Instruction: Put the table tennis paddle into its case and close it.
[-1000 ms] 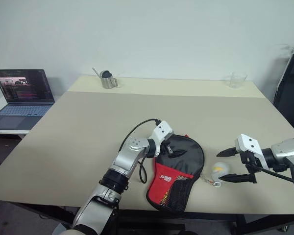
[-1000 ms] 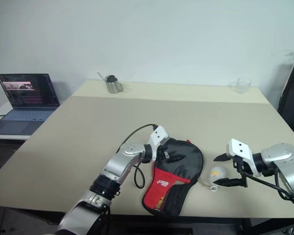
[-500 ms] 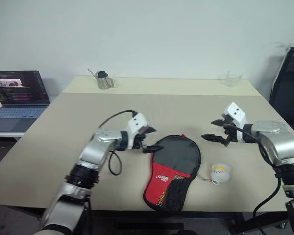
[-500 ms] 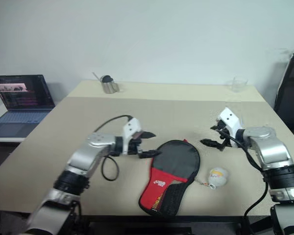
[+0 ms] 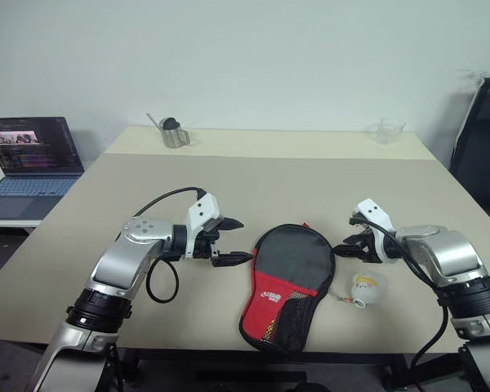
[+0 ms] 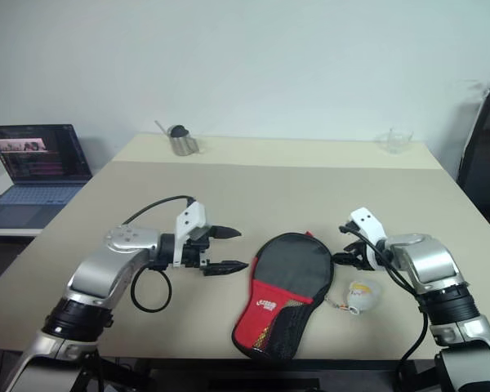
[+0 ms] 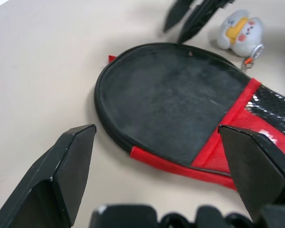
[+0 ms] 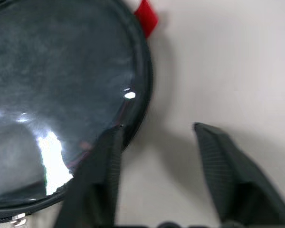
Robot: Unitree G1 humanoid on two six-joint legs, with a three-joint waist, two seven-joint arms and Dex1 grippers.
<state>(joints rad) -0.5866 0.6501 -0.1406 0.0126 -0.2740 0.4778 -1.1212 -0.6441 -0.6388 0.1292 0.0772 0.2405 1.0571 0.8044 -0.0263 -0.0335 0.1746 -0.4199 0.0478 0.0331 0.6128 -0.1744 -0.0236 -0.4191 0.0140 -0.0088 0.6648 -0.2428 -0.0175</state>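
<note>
Head stereo overlooking table (image 5: 106, 204), wrist cameras close on case (image 7: 171, 109)

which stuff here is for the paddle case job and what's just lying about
For the job: case with its charm; left gripper, open; right gripper at the case's edge.

Lying about: laptop, metal cup, glass, table.

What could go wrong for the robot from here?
The right claw sits at the rim of the black-and-red fabric paddle case; it might shove the case rather than catch it. The case's narrow end lies near the beige table's front edge, so it could slide off.
</note>
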